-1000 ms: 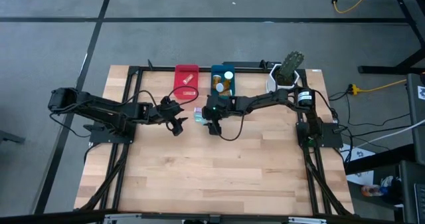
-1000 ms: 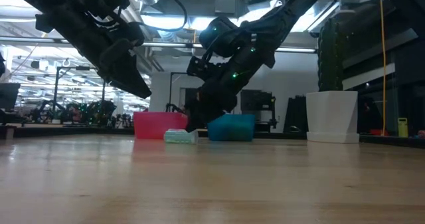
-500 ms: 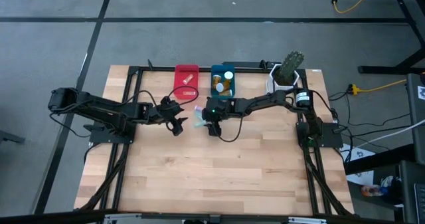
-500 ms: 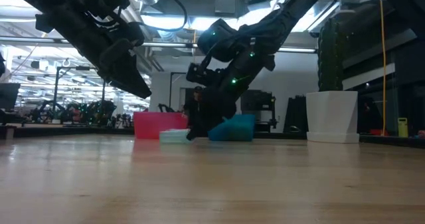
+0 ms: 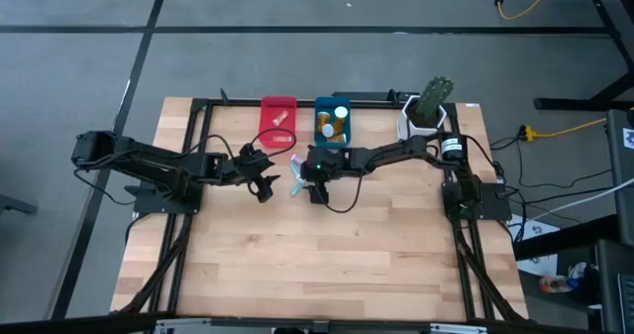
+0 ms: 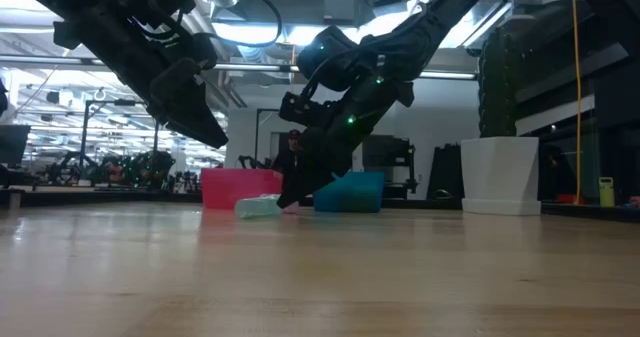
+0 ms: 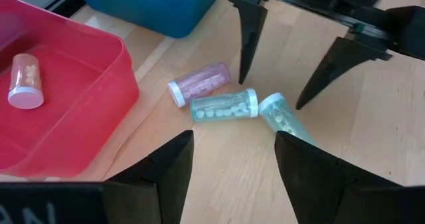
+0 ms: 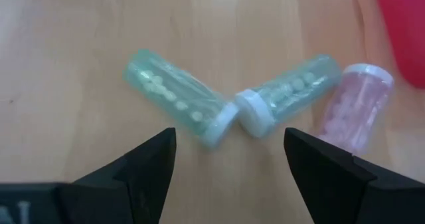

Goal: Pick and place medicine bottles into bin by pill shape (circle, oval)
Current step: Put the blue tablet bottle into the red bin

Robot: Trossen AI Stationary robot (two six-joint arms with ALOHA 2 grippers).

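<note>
Three small clear plastic bottles lie on their sides on the pale wooden surface [image 5: 327, 265], just in front of the two bins: a pink-tinted bottle [image 7: 198, 83] nearest the red plastic bin [image 7: 80, 117], a teal-tinted bottle [image 7: 224, 106] beside it, and a second teal-tinted bottle [image 7: 282, 117] angled off it, the two white caps almost touching. They lie loose there because they are not yet sorted.

The right tool [image 8: 229, 164] hangs low right over that cluster, fingers spread wide with nothing between them, straddling the meeting caps. From this stance I'd judge it is lining up on one of the teal pair, and the crowding explains the care: closing here could nudge a neighbour.

The left tool [image 7: 229, 167] waits just beside the group, raised off the surface, fingers wide apart and empty, looking at the same bottles.

One pink-tinted bottle [image 7: 26, 81] already lies in the red bin; the blue plastic bin [image 5: 333, 121] holds orange bottles with white caps. Pill shapes in the teal bottles look small and round, though I can't be sure.
</note>
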